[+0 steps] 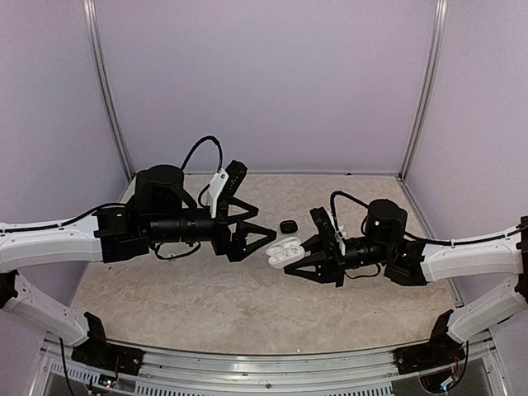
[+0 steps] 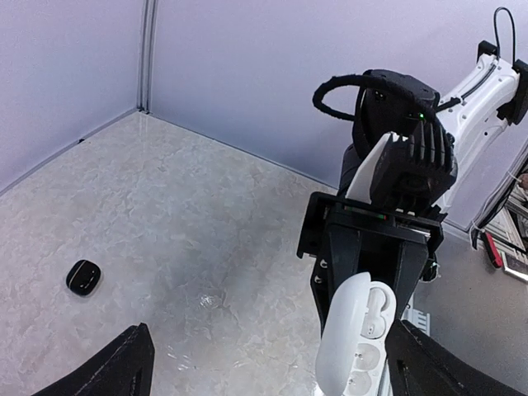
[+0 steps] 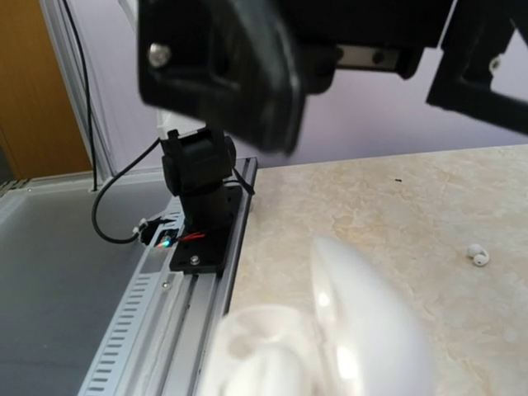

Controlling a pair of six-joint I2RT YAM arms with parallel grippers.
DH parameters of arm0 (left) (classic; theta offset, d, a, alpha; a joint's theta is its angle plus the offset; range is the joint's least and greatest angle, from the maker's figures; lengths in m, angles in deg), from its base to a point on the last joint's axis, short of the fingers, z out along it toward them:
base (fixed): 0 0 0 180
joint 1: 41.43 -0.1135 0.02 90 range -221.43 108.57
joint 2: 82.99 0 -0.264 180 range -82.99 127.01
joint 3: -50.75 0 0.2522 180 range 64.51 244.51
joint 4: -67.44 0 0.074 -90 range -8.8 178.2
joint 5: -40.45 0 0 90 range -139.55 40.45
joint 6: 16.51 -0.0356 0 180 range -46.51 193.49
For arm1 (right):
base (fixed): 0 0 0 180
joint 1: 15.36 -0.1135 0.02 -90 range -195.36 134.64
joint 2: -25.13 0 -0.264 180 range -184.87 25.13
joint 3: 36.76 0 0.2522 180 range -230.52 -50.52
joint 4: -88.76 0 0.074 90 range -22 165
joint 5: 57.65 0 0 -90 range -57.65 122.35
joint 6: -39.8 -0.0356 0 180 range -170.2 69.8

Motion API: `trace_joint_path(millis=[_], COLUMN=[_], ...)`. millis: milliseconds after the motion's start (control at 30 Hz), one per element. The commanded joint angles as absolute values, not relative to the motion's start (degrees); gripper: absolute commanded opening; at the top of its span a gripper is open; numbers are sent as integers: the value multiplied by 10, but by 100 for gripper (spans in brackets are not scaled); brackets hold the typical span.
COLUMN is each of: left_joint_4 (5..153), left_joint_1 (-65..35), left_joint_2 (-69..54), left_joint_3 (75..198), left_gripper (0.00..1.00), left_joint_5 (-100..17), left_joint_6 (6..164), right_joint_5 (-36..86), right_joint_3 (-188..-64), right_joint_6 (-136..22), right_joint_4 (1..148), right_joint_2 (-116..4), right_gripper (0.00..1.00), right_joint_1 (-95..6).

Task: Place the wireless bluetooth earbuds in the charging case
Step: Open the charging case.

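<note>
Currently clenched on the white charging case (image 2: 342, 330), the right hand (image 1: 299, 256) presents it lid-open toward its partner at mid-bench, apparently held clear of the surface. Facing it, the left hand (image 1: 262, 242) is spread wide and carries nothing — its two fingers (image 2: 124, 367) frame the case from either side in the left wrist view without touching it. The case's moulded wells show in that view, though whether any already holds an earbud cannot be told. Just beyond the two hands a small black object (image 1: 288, 226) lies on the marbled bench (image 1: 206, 301); it looks to be a second case, with its lid closed. One white earbud (image 3: 477, 255) lies loose on the bench, well apart from the case, seen only from the right wrist camera. No other buds can be made out.

Judged from this, the step in hand is the fetch: the case is held ready and nothing has been picked up yet. The next move would call for the left hand to drop to a loose bud and pinch something far smaller than its own finger without flicking it away. It would then bring the bud stem-first over a well while the right hand holds the case steady and tilted to receive.
</note>
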State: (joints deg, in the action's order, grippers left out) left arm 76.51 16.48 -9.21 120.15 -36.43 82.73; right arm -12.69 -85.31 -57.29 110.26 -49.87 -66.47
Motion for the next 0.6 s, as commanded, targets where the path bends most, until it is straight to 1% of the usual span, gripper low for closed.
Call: trace_joint_path(millis=[0,100,167,267,333,467,567], left_joint_4=[748,738,738,794,839,872,869], left_joint_1=[158,138,116,65,18,-81,-174], left_joint_2=[-104,-120,-138,-160,-171,-223,-256], left_joint_3=[1189,1171,1155,1137,1118,1042,996], left_gripper=[97,97,98,99,98,91,85], left_joint_5=[-363,-388,-434,-540,-574,-598,-555], left_joint_6=[838,868,904,969,1016,1088,1096], right_joint_5=[-134,-127,-121,-117,-118,-120,-120], right_joint_3=[-863,-861,-857,-854,-852,-850,-848], right_joint_6=[-569,-569,-572,-575,-576,-574,-572], right_joint_4=[1108,1108,1111,1114,1115,1114,1112], right_joint_2=[-497,-496,-494,-491,-491,-489,-486], right_gripper=[0,0,0,0,0,0,0], right_joint_1=[-669,-669,-668,-665,-662,-658,-655])
